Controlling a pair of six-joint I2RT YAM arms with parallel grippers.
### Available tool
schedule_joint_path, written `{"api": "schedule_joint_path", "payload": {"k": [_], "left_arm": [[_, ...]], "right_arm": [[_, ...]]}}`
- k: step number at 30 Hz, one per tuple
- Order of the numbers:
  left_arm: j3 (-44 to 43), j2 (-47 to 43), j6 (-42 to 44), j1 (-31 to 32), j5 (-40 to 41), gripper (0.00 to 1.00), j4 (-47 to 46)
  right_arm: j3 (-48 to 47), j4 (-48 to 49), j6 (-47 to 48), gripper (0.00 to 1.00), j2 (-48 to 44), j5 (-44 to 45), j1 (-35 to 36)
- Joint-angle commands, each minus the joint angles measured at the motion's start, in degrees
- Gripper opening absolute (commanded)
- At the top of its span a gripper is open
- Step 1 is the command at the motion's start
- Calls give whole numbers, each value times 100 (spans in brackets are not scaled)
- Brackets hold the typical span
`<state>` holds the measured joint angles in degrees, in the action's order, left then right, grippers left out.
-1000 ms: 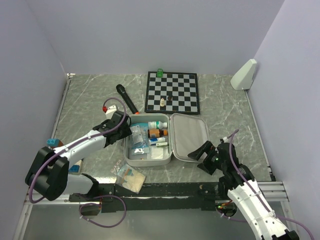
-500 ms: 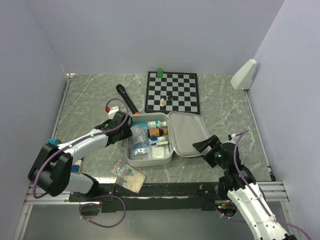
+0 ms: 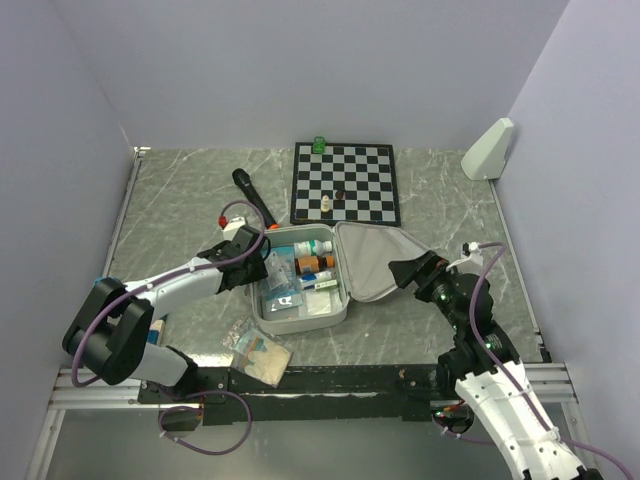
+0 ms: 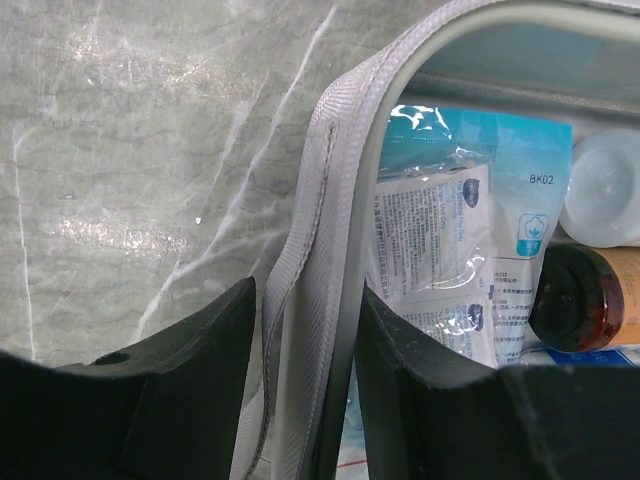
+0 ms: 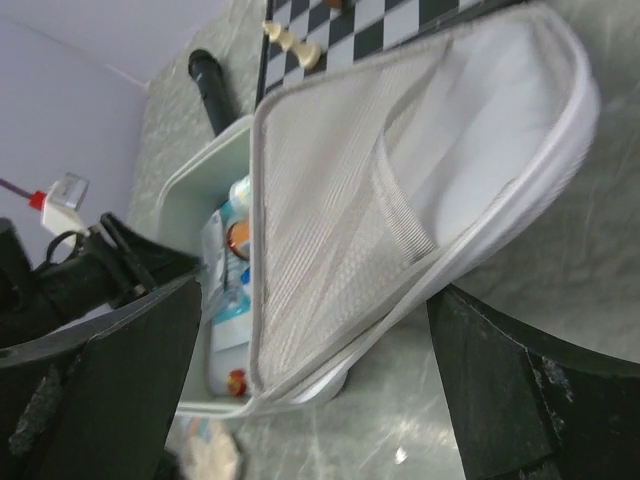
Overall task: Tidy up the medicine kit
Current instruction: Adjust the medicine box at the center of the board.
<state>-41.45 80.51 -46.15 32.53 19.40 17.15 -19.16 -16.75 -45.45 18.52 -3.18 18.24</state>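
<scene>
I've got the left pincer (image 4: 305, 335) pinching the rim of the medicine kit (image 4: 335, 190), right pincer (image 5: 320, 335) spread wide at its tilted-up lid (image 5: 400, 180).

Marbled grey table inside a plain, pale lilac booth.

The table (image 3: 180, 200) has a grey-green stone-patterned top with white veins, glossy enough to carry soft patches of reflected light. Smooth lilac panels close it in on three sides: a back wall (image 3: 320, 70), a left wall (image 3: 50, 150) and a right wall (image 3: 590, 200). The light is even, with no hard shadows. A silver metal rail (image 3: 75, 390) runs along the near edge.
</scene>
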Motion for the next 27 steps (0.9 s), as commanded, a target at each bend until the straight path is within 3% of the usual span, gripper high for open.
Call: {"api": "schedule_joint_path", "payload": {"k": [1, 10, 20, 22, 27], "left_arm": [[14, 35, 71, 34, 3, 48, -132], [-56, 70, 80, 34, -59, 48, -106], [6, 35, 80, 42, -217, 47, -203], [6, 44, 80, 51, -243, 44, -221], [14, -35, 106, 78, -244, 37, -229]], "right_arm": [[-369, 963, 854, 100, 309, 590, 22], [-1248, -30, 371, 100, 2514, 899, -57], [-599, 233, -104, 100, 2806, 2, -619], [-397, 566, -87, 93, 2675, -200, -716], [-456, 543, 115, 60, 1972, 71, -725]]}}
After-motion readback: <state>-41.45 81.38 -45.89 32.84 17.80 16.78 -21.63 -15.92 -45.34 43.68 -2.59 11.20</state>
